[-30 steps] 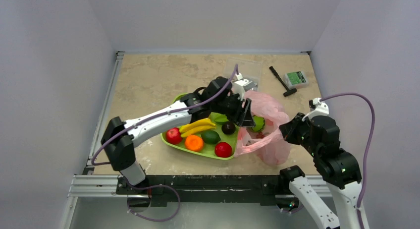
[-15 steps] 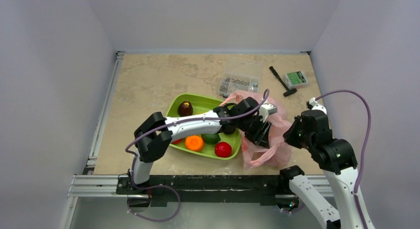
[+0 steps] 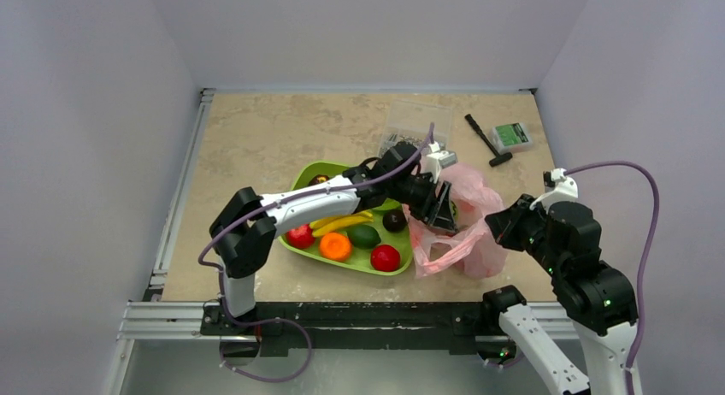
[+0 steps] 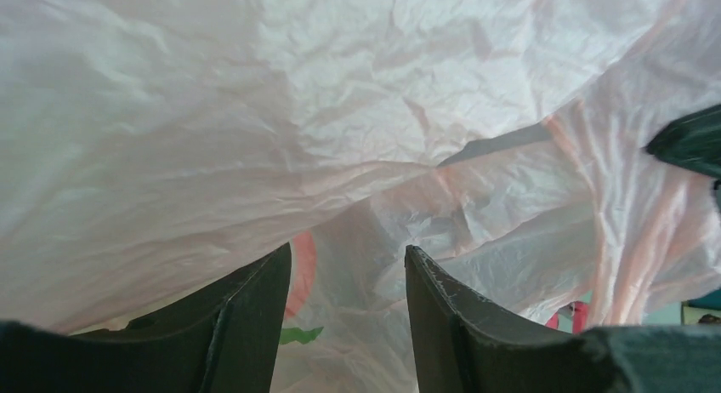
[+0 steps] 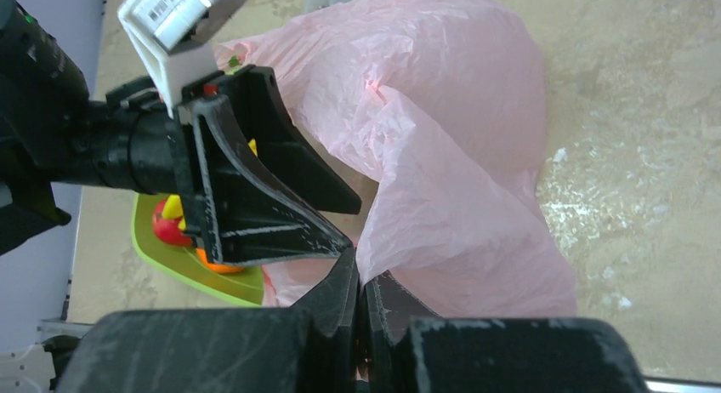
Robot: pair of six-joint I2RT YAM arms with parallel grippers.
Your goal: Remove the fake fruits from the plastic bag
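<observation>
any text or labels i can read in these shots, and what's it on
Nothing reads clearly.
Green label on the small box: too small to read.
Sticker on the white block: dark marks only, blurred.
Red and green print on the plastic bag: fragments only, no legible letters.

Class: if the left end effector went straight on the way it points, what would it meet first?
The pink plastic bag: its crinkled film fills the view ahead of the open left end effector. How near is unclear.
</observation>
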